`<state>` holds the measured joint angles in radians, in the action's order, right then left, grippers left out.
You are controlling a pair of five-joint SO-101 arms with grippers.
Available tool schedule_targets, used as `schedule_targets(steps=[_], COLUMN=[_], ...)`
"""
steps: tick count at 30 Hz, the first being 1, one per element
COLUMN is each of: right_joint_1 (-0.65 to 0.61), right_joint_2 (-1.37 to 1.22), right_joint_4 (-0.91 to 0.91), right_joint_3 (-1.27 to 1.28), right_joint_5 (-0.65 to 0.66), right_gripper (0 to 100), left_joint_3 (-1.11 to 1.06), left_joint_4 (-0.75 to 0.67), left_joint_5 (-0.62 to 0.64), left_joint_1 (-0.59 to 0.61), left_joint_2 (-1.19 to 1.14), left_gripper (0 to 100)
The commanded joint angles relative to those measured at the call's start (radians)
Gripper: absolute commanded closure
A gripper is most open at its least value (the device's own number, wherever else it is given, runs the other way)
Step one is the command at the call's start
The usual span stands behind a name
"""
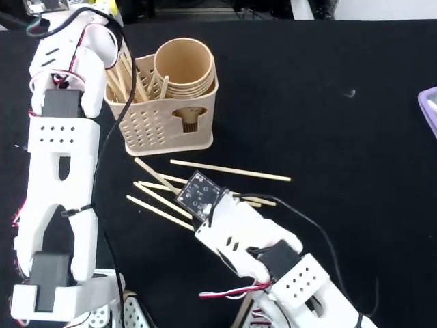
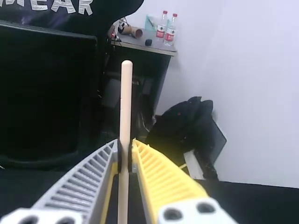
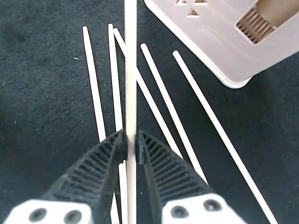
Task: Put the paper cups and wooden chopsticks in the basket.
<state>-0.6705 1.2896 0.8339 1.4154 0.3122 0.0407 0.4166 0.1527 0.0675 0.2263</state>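
**High view.** The basket [image 1: 167, 126] stands left of centre on the black table [image 1: 341, 225]. Stacked cups [image 1: 184, 65] fill its right part and chopsticks [image 1: 128, 78] lean in its left part. The left arm [image 1: 61, 150] runs along the table's left edge up to the basket's left wall. Loose chopsticks [image 1: 229, 171] lie just in front of the basket, and the right arm [image 1: 252, 239] comes in over them from the near edge. The widest stretch of bare cloth lies right of the basket, bounded by a purple object [image 1: 429, 109] at the right edge.

**Left wrist view.** The left claw [image 2: 125, 156] is clamped on stick A [image 2: 126, 102], with a grey and a yellow finger pressing it from either side. A white wall [image 2: 252, 70] lies behind.

**Right wrist view.** The right claw [image 3: 131, 140] is closed on stick B [image 3: 131, 56]. The loose chopsticks flank it closely on both sides, and the basket's corner lies near their far ends.
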Motion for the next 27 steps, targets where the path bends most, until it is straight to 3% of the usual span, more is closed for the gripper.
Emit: schedule_targets(steps=[1,6,12,20,24,27], right_joint_1=[0.014,0.014,0.014,0.015,0.012,0.015], right_joint_2=[0.031,0.031,0.028,0.031,0.035,0.035], right_joint_4=[-0.005,-0.005,-0.005,0.009,0.074,0.164], right_joint_3=[-0.007,-0.007,-0.007,-0.012,-0.071,-0.205], right_joint_5=[0.015,0.015,0.015,0.008,-0.035,-0.084], right_gripper=[98.7,98.7,98.7,98.8,98.8,98.8], left_joint_3=[-0.022,-0.102,-0.188,-0.200,-0.223,-0.314], left_joint_4=[-0.012,0.161,0.258,0.359,0.486,0.592], left_joint_5=[-0.006,-0.006,-0.005,-0.005,-0.005,-0.005], left_joint_1=[-0.010,-0.012,-0.002,0.004,0.097,0.246], left_joint_2=[0.029,0.140,0.239,0.413,0.569,0.674], left_gripper=[97,96,79,81,82,81])
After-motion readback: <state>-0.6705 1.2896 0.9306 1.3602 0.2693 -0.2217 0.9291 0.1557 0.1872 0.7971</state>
